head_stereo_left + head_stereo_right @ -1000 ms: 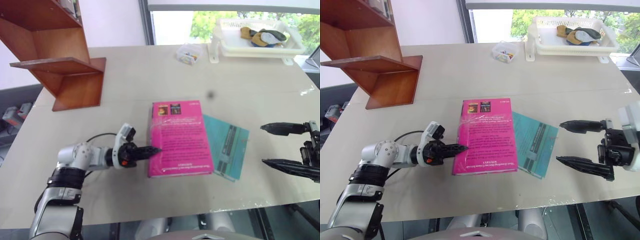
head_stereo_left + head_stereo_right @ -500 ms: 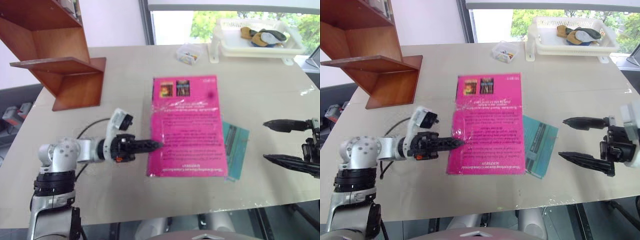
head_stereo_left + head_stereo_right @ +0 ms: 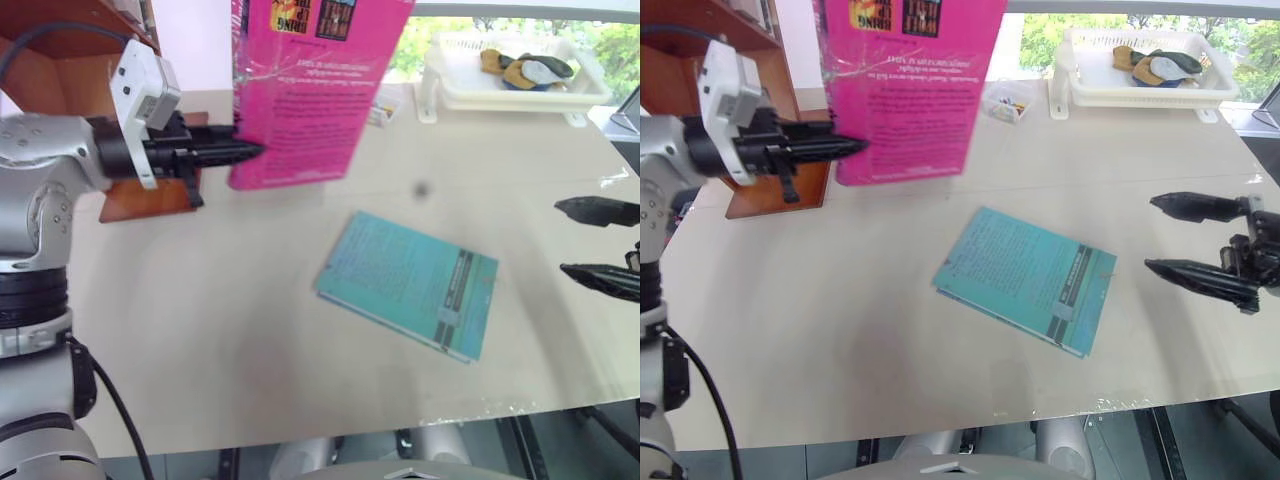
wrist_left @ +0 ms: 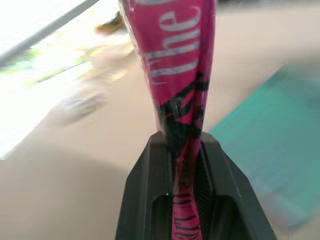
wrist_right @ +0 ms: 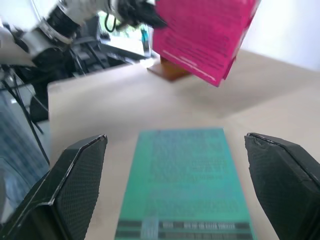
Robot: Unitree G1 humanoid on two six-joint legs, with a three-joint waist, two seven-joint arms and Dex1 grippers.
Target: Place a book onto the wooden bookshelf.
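Head views first. Large, thin, bright pink rectangular book [image 3: 310,90] stands upright in the air at upper centre, clear of the beige matte table [image 3: 220,330]; rows of small white print, too small to read, and two small dark pictures at its top edge. Left gripper [image 3: 245,152], two black tapered fingers, is clamped tight on the book's lower left edge. Reddish-brown wooden bookshelf [image 3: 790,195], flat boards and slanted side panels, sits at upper left behind that arm. Flat teal rectangular book with a dark stripe [image 3: 410,283] lies on the table at centre, writing illegible. Right gripper [image 3: 1185,235] at right edge, fingers spread wide apart, holding nothing. White slatted plastic basket [image 3: 455,95] at upper right carries crumpled cloth items.

Left wrist view: black moulded fingers [image 4: 150,200] squeeze the pink book's edge between them; large pale lettering up the cover reads "the", with black lettering lower down that is unreadable. Teal book blurred at right.

Right wrist view: two textured black pads [image 5: 75,180] far apart at lower corners; teal book lies between them on the table, pink book aloft at top.
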